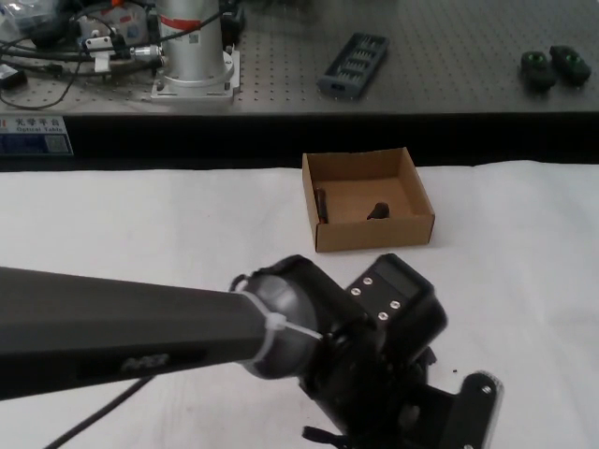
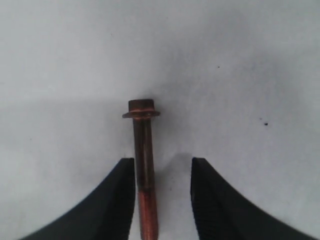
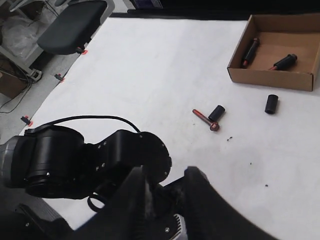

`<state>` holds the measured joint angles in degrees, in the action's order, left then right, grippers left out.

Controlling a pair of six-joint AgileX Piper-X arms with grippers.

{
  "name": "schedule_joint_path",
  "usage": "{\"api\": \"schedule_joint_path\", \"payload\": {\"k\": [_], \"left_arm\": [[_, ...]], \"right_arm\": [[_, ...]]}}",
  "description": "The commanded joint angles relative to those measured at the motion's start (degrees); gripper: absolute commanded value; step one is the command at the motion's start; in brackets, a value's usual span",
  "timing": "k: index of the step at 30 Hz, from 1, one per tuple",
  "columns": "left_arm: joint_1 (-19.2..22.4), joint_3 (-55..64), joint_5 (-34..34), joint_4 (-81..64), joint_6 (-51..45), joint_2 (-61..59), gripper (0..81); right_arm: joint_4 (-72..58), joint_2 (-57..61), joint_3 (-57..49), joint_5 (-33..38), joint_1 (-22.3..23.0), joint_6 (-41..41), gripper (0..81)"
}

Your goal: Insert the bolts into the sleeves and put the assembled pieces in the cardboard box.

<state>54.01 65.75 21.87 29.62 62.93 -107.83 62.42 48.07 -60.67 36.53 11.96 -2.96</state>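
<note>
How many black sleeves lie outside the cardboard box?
2. One sleeve lies beside a loose bolt on the white cloth; the other sleeve lies apart, closer to the cardboard box. The left arm may hide more.

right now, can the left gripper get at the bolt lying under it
Probably yes. The left gripper is open, and the bolt lies flat on the white surface with its shank between the fingers, close to one of them. Nothing else is in the way.

White-covered bench (image 1: 140, 215), perforated metal table (image 1: 449, 56) behind it, black chair (image 3: 72, 25) on grey floor (image 3: 35, 85)
</note>
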Motion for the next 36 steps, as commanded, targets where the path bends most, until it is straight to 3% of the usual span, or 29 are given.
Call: {"api": "schedule_joint_path", "payload": {"k": [1, 13, 18, 33, 36], "left_arm": [[1.1, 3.2, 0.3, -0.2, 0.5, -2.6, 27.9], [1.4, 8.8, -0.7, 5.1, 0.1, -7.8, 27.9], [1.4, 8.8, -0.9, 7.1, 0.1, -7.9, 24.2], [1.3, 8.8, -11.4, 9.8, -8.2, -7.9, 22.8], [1.3, 8.8, -11.5, 9.7, -9.2, -7.9, 16.1]], "right_arm": [[2.1, -0.4, -0.2, 0.6, 0.2, 0.1, 21.1], [3.9, -3.5, -0.2, 0.6, 0.2, 1.7, 21.1], [2.9, -4.0, -0.2, 0.6, 0.2, 1.7, 21.1], [2.8, -4.0, -0.2, 0.6, 0.2, 1.7, 21.1], [2.8, -4.0, -0.2, 0.6, 0.2, 1.7, 21.1]]}}
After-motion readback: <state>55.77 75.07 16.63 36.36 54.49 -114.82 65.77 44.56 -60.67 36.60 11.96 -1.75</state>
